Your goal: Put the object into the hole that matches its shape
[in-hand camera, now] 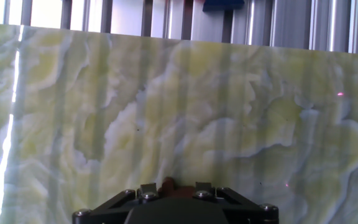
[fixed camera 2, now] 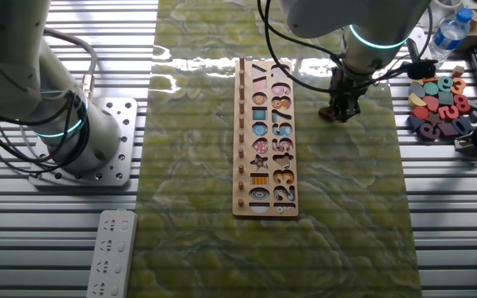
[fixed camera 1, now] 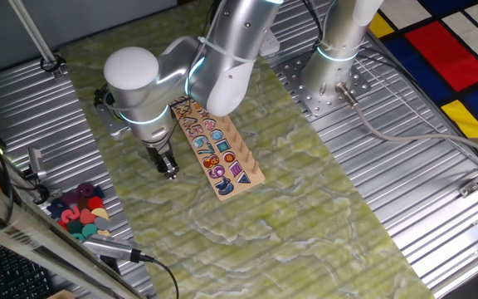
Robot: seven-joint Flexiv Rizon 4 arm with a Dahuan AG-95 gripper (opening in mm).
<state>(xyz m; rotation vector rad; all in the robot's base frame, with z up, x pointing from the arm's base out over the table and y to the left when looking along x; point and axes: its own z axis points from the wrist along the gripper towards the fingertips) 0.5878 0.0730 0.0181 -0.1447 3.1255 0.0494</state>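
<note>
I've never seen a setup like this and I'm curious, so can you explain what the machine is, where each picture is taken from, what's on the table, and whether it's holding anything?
It is a silver robot arm ending in a two-finger gripper. Two pictures come from fixed cameras on different sides of the table; the third looks down along the fingers. On the green marbled mat lies a wooden puzzle board with number and shape cut-outs. A heap of loose coloured pieces sits off the mat. In the hand view, a small red-brown piece peeks out between the fingers, so the gripper seems to hold it, beside the board, not yet over a hole.
</note>
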